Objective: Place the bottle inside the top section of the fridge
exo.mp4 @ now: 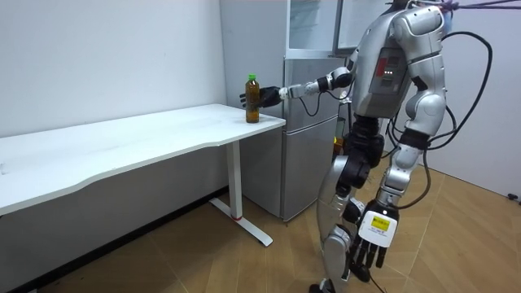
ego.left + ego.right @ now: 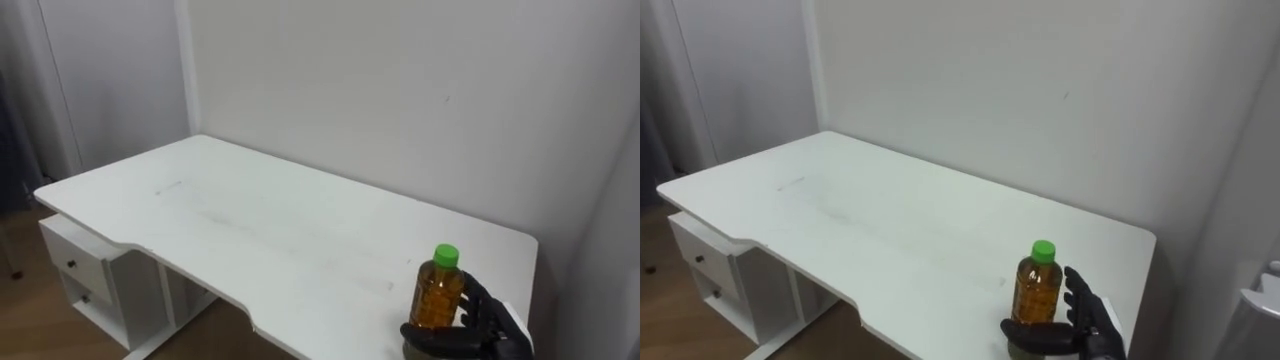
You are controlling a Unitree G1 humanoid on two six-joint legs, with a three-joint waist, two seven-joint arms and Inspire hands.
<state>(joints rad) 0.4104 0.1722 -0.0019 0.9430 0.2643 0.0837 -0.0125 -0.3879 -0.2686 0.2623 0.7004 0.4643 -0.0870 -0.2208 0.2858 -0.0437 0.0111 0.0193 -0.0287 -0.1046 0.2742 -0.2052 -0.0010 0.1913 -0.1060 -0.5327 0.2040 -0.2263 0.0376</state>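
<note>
The bottle (image 2: 438, 296) stands upright on the table (image 2: 250, 225), near its right corner. The right hand (image 2: 488, 320) is open around it, thumb across the front and fingers behind. The left hand (image 1: 366, 248) hangs relaxed at the robot's side.

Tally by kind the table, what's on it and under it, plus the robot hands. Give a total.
Table: 1
Bottle: 1, green-capped, near the table's right corner
Drawer unit: 1, under the table's left end
Robot hands: 2, right robot hand open round the bottle, left robot hand hanging open
Total: 5
</note>
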